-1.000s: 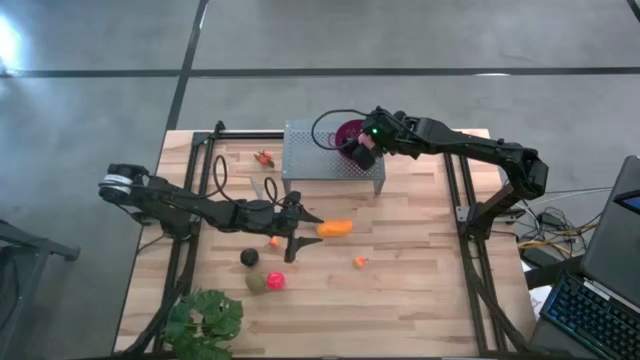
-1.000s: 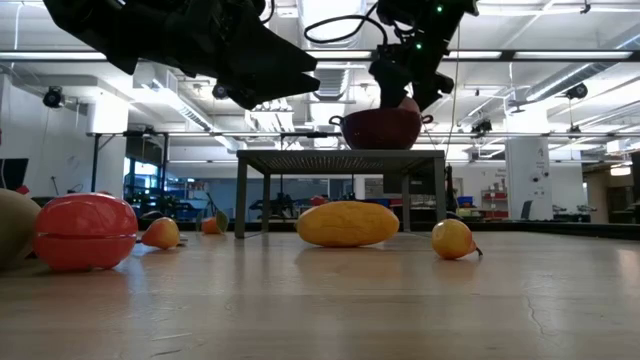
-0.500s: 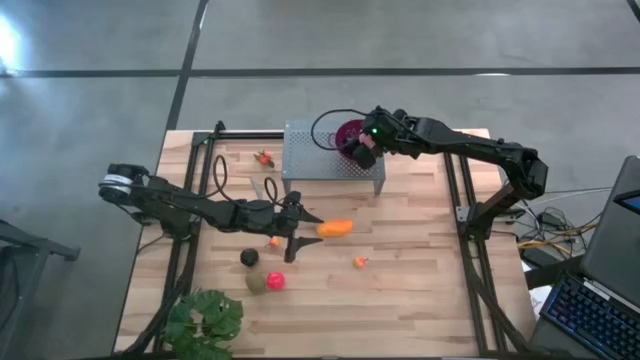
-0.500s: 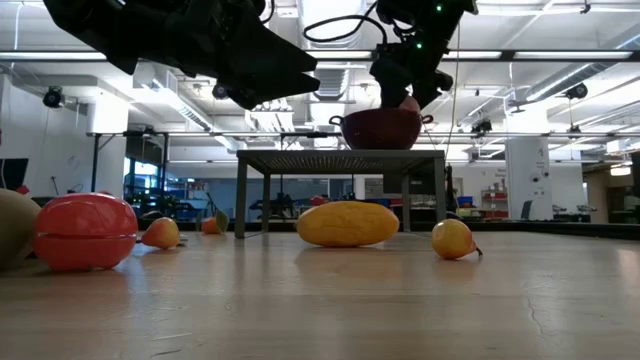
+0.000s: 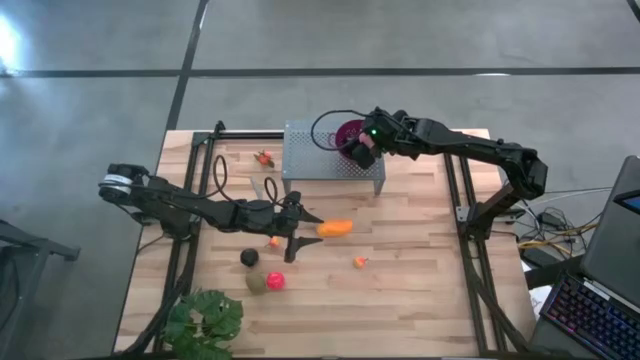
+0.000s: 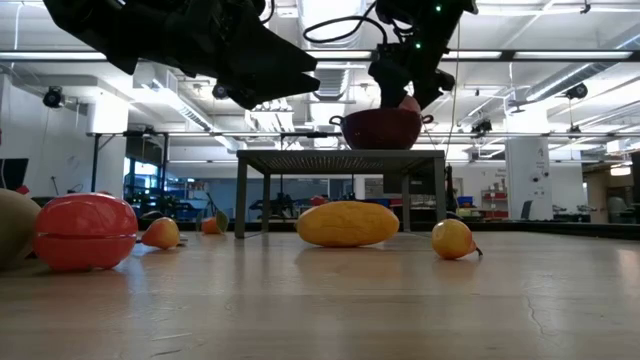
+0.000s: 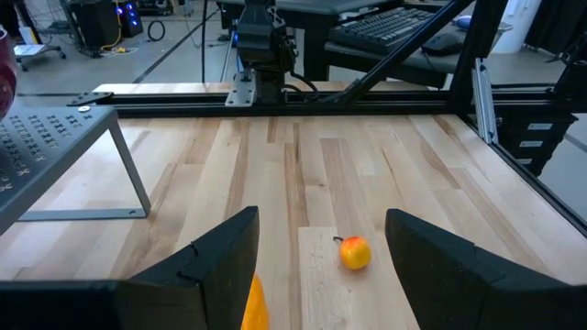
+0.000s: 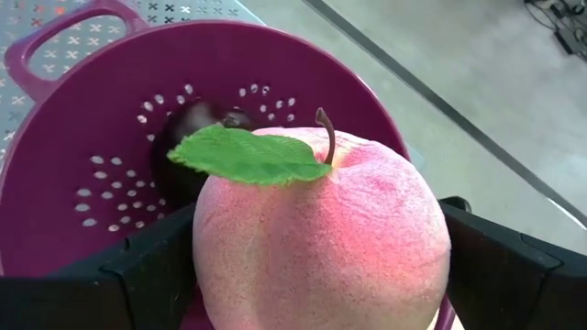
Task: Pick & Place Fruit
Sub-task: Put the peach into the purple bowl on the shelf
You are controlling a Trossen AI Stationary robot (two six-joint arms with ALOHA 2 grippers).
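Note:
A pink fruit (image 8: 321,247) with a green leaf and a stem sits between the fingers of my right gripper (image 5: 362,152), over the purple perforated bowl (image 8: 83,137). The bowl stands on a grey perforated stand (image 5: 325,158) and holds a dark ball (image 8: 193,128). My left gripper (image 5: 300,232) hovers open above the table's middle, next to the elongated orange piece (image 5: 336,228), and touches nothing. On the wood lie a black ball (image 5: 249,258), an olive-green piece (image 5: 256,283), a red ball (image 5: 275,281) and small orange bits (image 5: 360,262) (image 5: 273,241). My right gripper pinches the pink fruit by its two opposite sides (image 8: 209,275) between its two fingers. The fingers slant down from above, from the table's right. The fruit's stem and leaf face back toward the wrist. Its top (image 6: 408,103) shows above the bowl's rim; whether it touches the bowl inside, I cannot tell.
A leafy green plant (image 5: 205,322) stands at the table's near left corner. Another small orange bit (image 5: 264,157) lies left of the stand. Black frame rails run along the table's left and right sides. Bare wood lies to the near right.

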